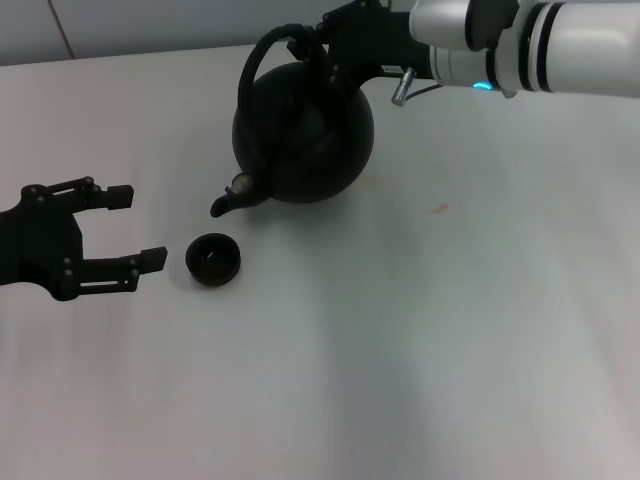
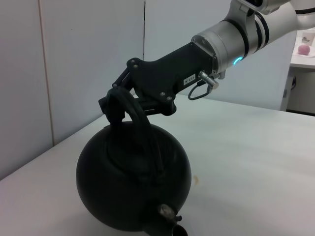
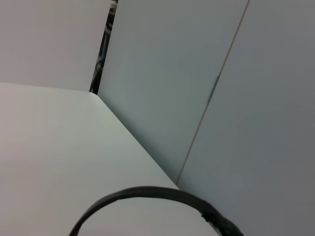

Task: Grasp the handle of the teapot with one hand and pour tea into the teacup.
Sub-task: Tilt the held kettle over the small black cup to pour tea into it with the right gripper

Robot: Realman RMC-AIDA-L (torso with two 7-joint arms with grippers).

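Observation:
The round matte-black teapot (image 1: 305,135) is at the back middle of the table, tipped toward its short spout (image 1: 226,201). My right gripper (image 1: 318,52) is shut on the upper right part of the black arched handle (image 1: 250,75). The left wrist view shows the same grip (image 2: 118,105) on the handle (image 2: 140,123) over the teapot (image 2: 133,182). The right wrist view shows only an arc of the handle (image 3: 147,191). The tiny black teacup (image 1: 213,259) stands upright just in front of the spout's tip. My left gripper (image 1: 137,227) is open and empty, just left of the cup.
The white table (image 1: 420,330) spreads to the front and right. A small brown speck (image 1: 439,208) lies right of the teapot. Pale wall panels (image 2: 88,59) rise behind the table's far edge.

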